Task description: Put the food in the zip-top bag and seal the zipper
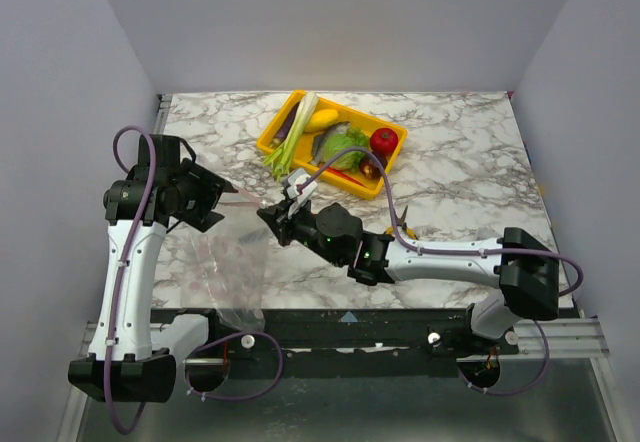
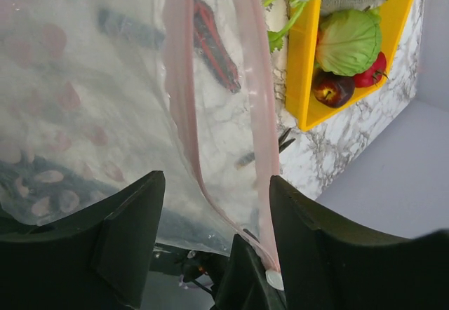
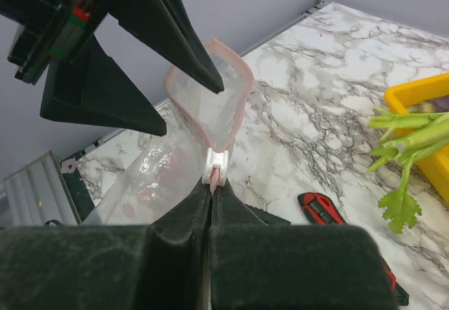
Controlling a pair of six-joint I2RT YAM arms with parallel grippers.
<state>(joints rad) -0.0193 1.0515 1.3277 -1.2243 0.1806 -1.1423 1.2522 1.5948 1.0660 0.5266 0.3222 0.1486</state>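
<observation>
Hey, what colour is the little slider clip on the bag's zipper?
The slider is white, clearest in the right wrist view.

Clear bag (image 1: 235,262) w/ pink zipper (image 2: 179,78) showing; surface (image 1: 460,192) looking grey-veined white marble; tray (image 2: 307,64) glowing yellow.

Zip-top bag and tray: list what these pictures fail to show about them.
Bag bottom: top view, clear film fades against the table edge; right wrist view, right pincer covers it.
Food in the tray: top view, too small, lettuce overlaps it; right wrist view, frame edge cuts it.
</observation>
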